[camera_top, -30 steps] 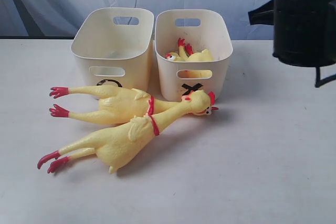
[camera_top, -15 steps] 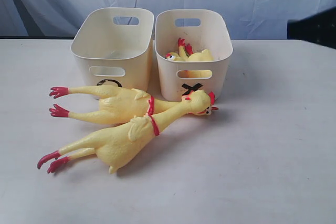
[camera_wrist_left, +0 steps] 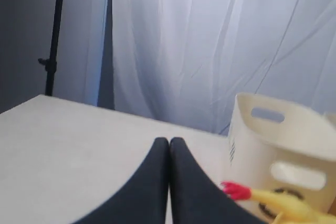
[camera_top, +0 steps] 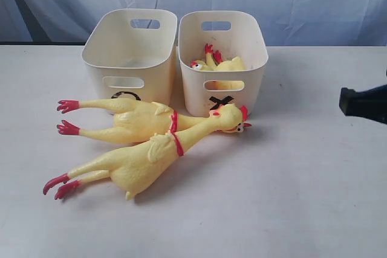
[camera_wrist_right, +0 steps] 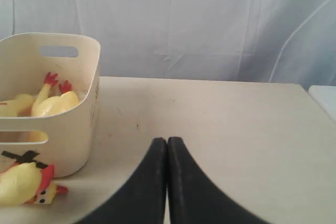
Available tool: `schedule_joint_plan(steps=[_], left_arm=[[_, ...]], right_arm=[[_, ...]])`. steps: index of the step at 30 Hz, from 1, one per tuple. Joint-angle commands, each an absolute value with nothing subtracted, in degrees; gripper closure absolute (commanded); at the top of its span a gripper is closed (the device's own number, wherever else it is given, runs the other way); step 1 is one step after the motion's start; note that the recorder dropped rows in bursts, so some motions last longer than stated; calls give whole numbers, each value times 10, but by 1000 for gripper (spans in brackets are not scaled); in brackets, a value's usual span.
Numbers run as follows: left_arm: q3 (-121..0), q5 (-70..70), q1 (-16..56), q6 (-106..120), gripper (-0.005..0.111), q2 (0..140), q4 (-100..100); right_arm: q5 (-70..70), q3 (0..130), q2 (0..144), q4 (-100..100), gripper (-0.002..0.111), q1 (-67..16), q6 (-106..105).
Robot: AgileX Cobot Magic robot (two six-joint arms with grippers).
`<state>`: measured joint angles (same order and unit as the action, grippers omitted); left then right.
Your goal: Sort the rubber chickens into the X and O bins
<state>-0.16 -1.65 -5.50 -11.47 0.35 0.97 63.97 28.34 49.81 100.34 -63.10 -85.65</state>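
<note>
Two rubber chickens (camera_top: 139,164) lie seemingly well apart from the right pincer (camera_wrist_right: 167,141).

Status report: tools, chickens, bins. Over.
Left tool, right tool shut, empty. Front chicken lies across rear chicken on table. Small chicken in X bin. O bin shows nothing inside.

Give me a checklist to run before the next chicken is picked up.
1. Left gripper open for grasping: not ok, jaws shut, empty.
2. Right gripper open: not ok, jaws shut, empty.
3. Rear long yellow rubber chicken and front long yellow rubber chicken free on the white table: ok.
4. Those two apart: not ok, the front one's neck crosses the rear one's.
5. Cream-white plastic tub marked O upright: ok, no chicken seen inside.
6. Matching tub marked X upright: ok, holds a small yellow rubber chicken.
</note>
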Motion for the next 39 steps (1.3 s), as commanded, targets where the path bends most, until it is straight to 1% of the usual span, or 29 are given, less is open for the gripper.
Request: schedule_joint_plan(steps=[1,4,6,7,8,11,13,16,18,19,22,25,26,29,31,34,36,39], left_arm=[[0,96,-55,-118,107,0,96],[0,167,-55,-145,107,0,176],[0,160,-55,-191,107,0,137],[-11,145,-55,-232,107,0,88],[-31,124,-55,-294,107,0,-6],[-71,126,-55,-462,107,10,-197],[-97,157,-55,-565,107,48,-346],[-124,205,-55,-664,107,108,-482],[-154,273,-55,-736,107,193,-609],[-173,310,-55,-756,105,237,-669],[-210,361,-55,-763,95,332,-757],[-237,389,-55,-763,83,402,-809],[-244,395,-55,-763,78,424,-826],[-260,402,-55,-763,67,482,-874],[-268,408,-52,-763,65,515,-883],[-287,408,-30,-759,65,565,-883],[-299,408,-11,-754,65,600,-885],[-316,406,21,-747,61,651,-922]], right_arm=[[637,230,459,999,109,-662,-799],[631,211,434,999,109,-681,-768],[632,205,429,999,109,-681,-768],[626,197,426,999,109,-681,-759],[619,188,426,999,109,-681,-724],[581,147,426,999,109,-681,-642],[582,117,426,999,109,-681,-575],[579,103,426,999,109,-681,-565],[573,100,426,999,109,-681,-565],[566,100,426,999,109,-681,-565],[553,100,426,999,109,-681,-565],[535,100,426,995,109,-681,-565],[531,100,426,991,109,-681,-565],[521,100,426,980,109,-681,-565],[515,100,426,974,109,-681,-565],[506,100,426,972,109,-681,-565],[504,100,426,970,109,-681,-565],[497,100,426,963,109,-681,-565]])
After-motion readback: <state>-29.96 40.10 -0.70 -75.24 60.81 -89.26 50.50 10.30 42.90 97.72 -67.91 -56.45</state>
